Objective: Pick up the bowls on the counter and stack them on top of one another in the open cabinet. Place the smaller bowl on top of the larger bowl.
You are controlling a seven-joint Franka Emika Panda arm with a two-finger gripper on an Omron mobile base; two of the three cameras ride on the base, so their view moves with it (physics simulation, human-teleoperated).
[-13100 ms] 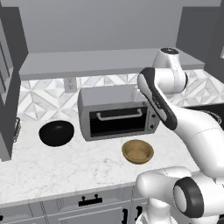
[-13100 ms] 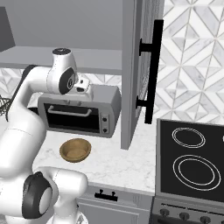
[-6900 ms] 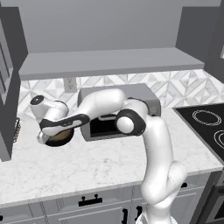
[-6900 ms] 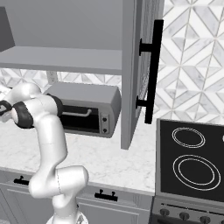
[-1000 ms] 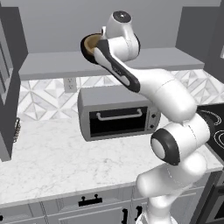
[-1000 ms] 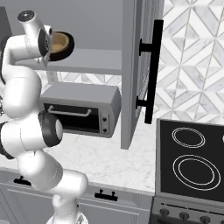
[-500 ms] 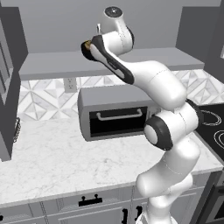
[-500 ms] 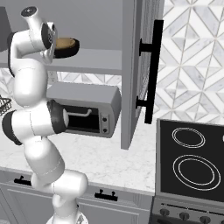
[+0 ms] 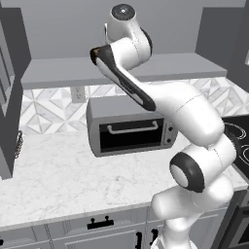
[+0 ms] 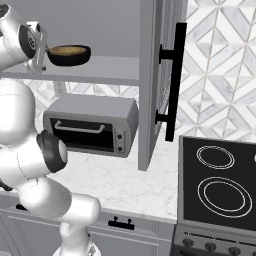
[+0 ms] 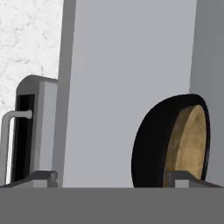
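Note:
The glossy black bowl (image 10: 70, 60) stands level inside the open cabinet (image 10: 112, 67), low over its grey shelf floor. I cannot tell if it rests on the floor. The tan bowl (image 10: 67, 50) lies nested inside it. My gripper (image 10: 42, 50) is at the bowl's left rim. In the hand view, which is rolled sideways, the black bowl (image 11: 151, 144) shows with the tan bowl (image 11: 188, 140) in it. My gripper (image 11: 113, 177) is open, its fingertips (image 11: 41, 177) far apart. The right tip is in front of the rim. The counter (image 9: 73, 175) carries no bowl.
A silver toaster oven (image 9: 131, 129) stands on the counter under the shelf. The cabinet's open door with a black handle (image 10: 172, 80) juts out on the right. The black stovetop (image 10: 217, 180) lies beyond it. Grey drawers (image 9: 102, 226) run below the counter.
The arm has brought the stacked bowls from a tilted pose to level and a little lower and deeper into the cabinet.

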